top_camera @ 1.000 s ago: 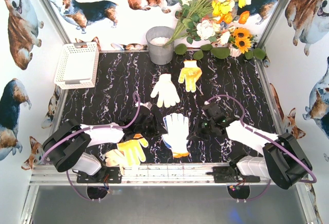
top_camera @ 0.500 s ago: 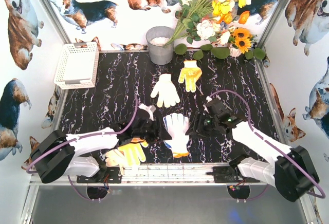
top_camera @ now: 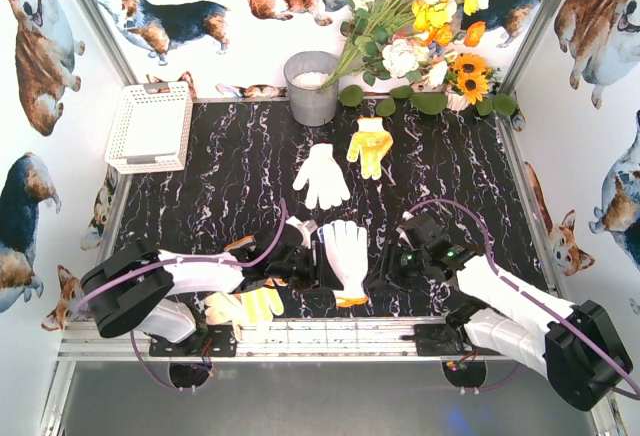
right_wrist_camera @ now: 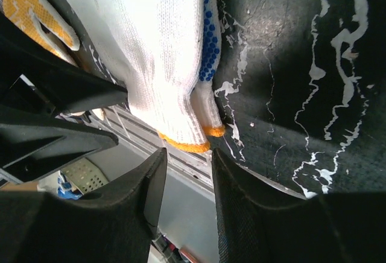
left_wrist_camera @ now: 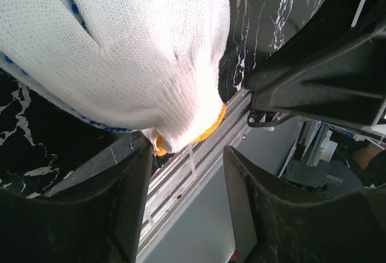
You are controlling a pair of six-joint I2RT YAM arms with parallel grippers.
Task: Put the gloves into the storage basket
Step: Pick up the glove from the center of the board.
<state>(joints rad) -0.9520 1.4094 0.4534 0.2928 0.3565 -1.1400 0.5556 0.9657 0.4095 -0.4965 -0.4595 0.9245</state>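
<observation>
Plainly, left jaws and right jaws stand apart on either side of the orange-cuffed white glove (top_camera: 345, 251).

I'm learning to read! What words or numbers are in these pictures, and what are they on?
None can be read in any view.
The white glove with the orange cuff, the far yellow glove, the storage basket and the grey bucket show no print.
The walls show only dog pictures.
The things beyond the table edge in the wrist views are too blurred to tell.
</observation>
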